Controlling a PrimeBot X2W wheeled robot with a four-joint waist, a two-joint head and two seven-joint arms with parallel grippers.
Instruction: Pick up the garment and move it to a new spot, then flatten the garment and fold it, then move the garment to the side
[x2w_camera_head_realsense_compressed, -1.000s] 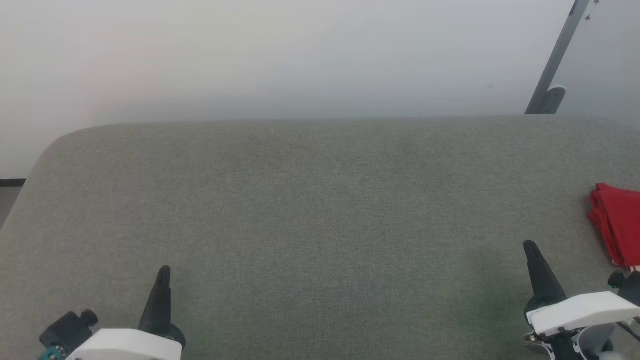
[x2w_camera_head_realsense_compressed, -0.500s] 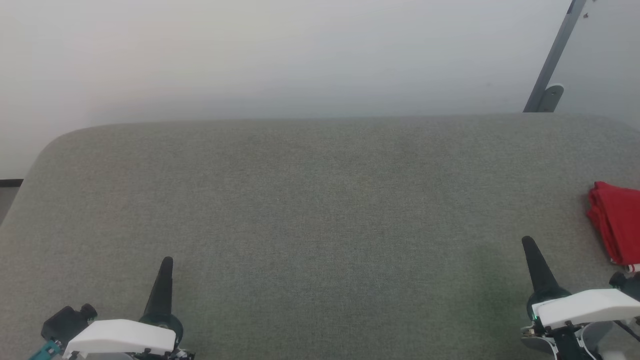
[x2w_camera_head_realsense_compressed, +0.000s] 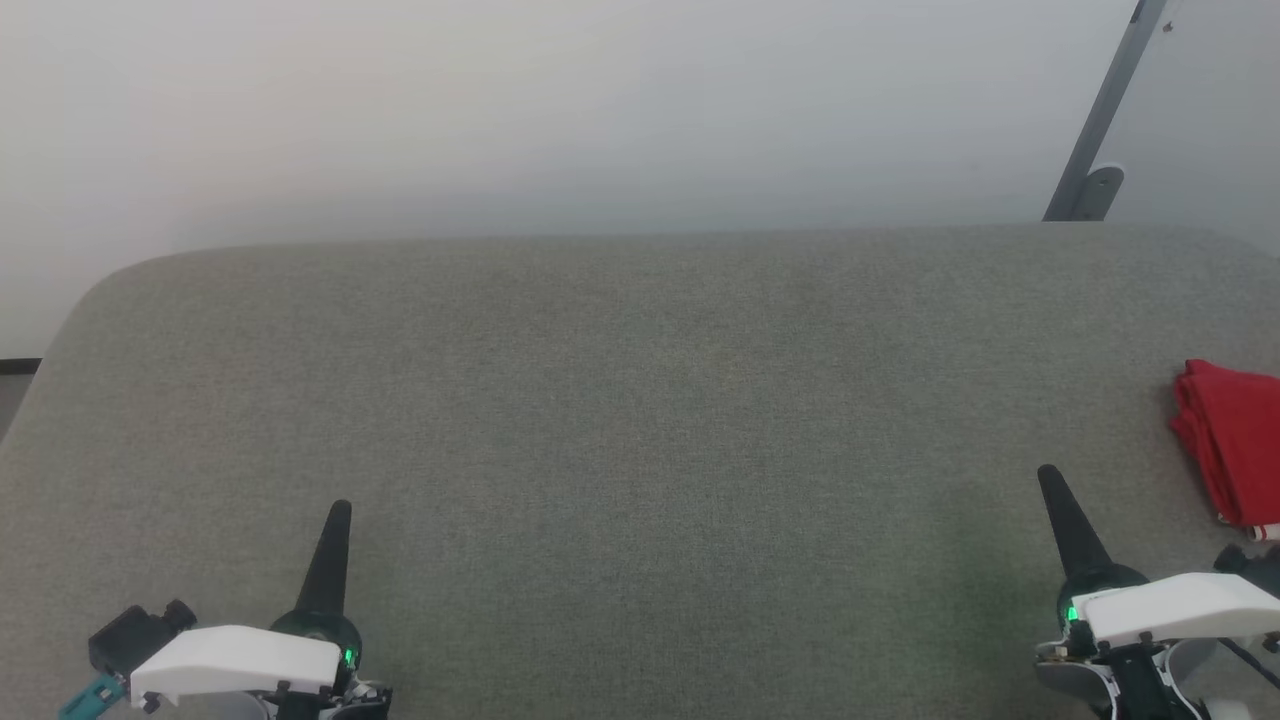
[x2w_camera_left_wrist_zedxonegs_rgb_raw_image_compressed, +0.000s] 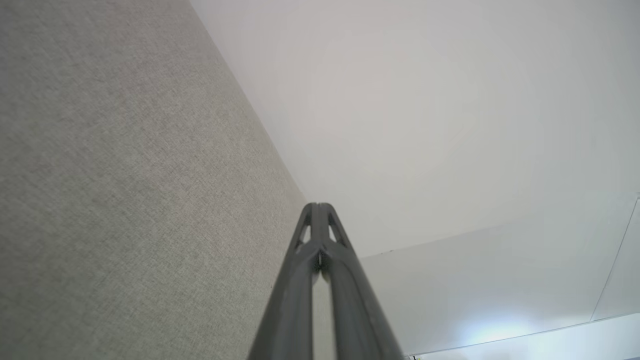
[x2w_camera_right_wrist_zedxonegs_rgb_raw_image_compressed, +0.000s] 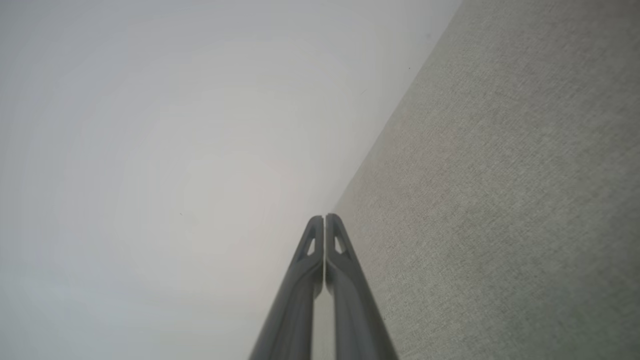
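Right pincer farther forward; garment (x2w_camera_head_realsense_compressed: 1232, 440) right of right pincer (x2w_camera_head_realsense_compressed: 1048, 476)

Matt woven grey cloth covers the table (x2w_camera_head_realsense_compressed: 640, 400); the garment (x2w_camera_head_realsense_compressed: 1235, 440) is soft red fabric.

Both claws edge up the head view, and wrist lights come on

The left claw (x2w_camera_head_realsense_compressed: 341, 508) has slid clearly higher, baring more of its white housing (x2w_camera_head_realsense_compressed: 235, 660). The right claw (x2w_camera_head_realsense_compressed: 1046, 472) rose less, and part of that may be the camera shifting, since the garment (x2w_camera_head_realsense_compressed: 1232, 440) drifted slightly too. A green light (x2w_camera_head_realsense_compressed: 348, 657) now glows at the left wrist and another green light (x2w_camera_head_realsense_compressed: 1072, 613) at the right.
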